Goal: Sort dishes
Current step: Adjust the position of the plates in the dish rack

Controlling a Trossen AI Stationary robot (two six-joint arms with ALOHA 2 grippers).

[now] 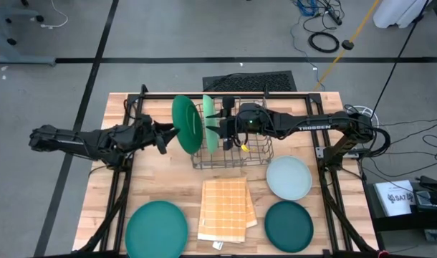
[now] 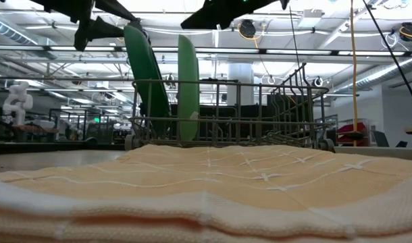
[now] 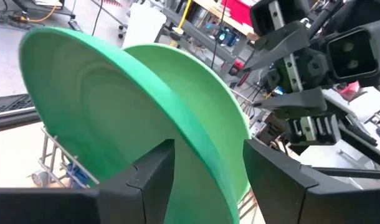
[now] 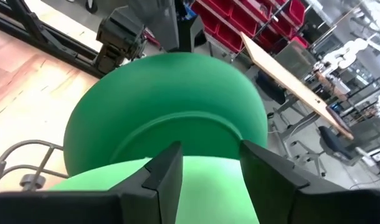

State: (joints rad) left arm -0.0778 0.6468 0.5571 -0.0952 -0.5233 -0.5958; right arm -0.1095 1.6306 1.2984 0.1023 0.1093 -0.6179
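While both reach over rack point(image 1: 233, 140) | left fingers point(image 3: 154, 167) astride mid-green plate point(image 1: 186, 123) | right fingers point(image 4: 168, 167) astride light-green plate point(image 1: 210, 123)

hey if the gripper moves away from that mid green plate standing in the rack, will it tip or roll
The mid green plate stands on edge, leaning at the wire rack's left end, so it may tip unless the wires catch it. Being round, it could roll. The left gripper straddles its rim, and it looks rigid.

Right gripper point(image 4: 205, 177) astride light green plate point(image 4: 196, 193), mid green plate point(image 4: 171, 93) beyond.
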